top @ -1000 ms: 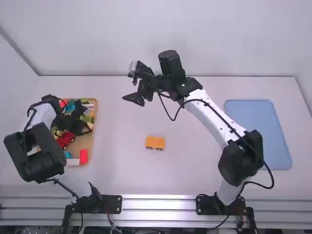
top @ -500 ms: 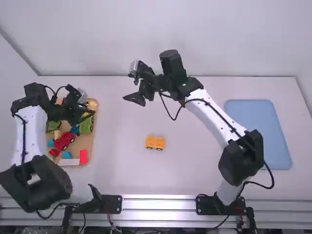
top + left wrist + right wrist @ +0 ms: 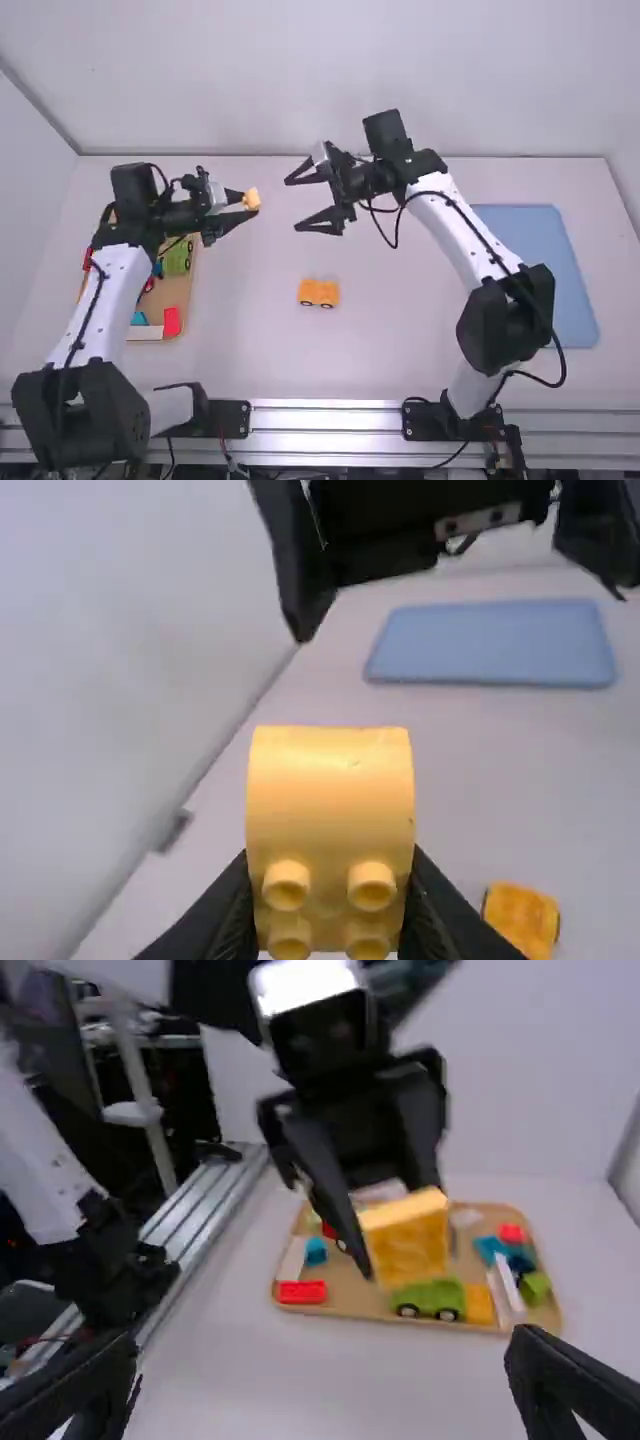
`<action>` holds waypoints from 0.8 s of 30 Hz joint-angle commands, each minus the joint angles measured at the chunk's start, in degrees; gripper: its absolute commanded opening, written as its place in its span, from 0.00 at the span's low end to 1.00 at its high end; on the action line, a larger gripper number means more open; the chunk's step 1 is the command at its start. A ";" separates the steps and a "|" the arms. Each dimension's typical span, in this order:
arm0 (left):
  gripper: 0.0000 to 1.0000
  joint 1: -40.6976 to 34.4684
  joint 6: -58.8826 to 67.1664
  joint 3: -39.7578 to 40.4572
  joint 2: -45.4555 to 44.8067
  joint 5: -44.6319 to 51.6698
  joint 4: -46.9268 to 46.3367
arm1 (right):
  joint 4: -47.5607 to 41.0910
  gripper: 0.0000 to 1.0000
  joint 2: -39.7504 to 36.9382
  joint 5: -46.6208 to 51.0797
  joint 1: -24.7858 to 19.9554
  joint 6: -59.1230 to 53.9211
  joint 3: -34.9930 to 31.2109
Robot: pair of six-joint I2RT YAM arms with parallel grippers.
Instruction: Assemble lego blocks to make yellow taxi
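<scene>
The left gripper pinches a yellow block at its fingertips, up in the air over the table, to the right of the wooden tray. In the left wrist view the block is a pale, warm yellow, with a smooth, rounded surface at the upper part and 4 short round knobs below, set in 2 rows of 2. The right wrist view shows it a deeper yellow, tilted a little between the fingers.

The right gripper is spread wide with nothing between its fingers, its tips pointing toward the left gripper and apart from the block.

The yellow car base stands upright on the bare table, between the arms and well apart from the tray. It is orange-yellow, low and boxy, with 2 dark wheels along the side nearer the arm bases.

In the tray are a green car, a red block and, beside that, a white block, among other coloured pieces. A flat blue tray lies on the table's right side, partly behind the right arm.
</scene>
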 commanded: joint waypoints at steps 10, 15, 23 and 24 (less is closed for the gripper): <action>0.02 -8.24 -33.42 -8.83 0.52 5.33 32.33 | 9.92 0.93 0.46 -4.20 0.74 2.84 1.51; 0.02 -8.39 -41.59 -10.23 0.52 4.50 42.38 | 16.13 0.84 0.46 -3.76 0.63 10.23 1.53; 0.02 -8.72 -49.59 -10.32 0.52 3.91 51.04 | 22.64 0.71 0.46 1.03 1.70 18.32 1.53; 0.02 -8.85 -50.05 -10.32 0.52 3.96 51.80 | 22.62 0.68 0.46 1.42 2.16 18.27 1.53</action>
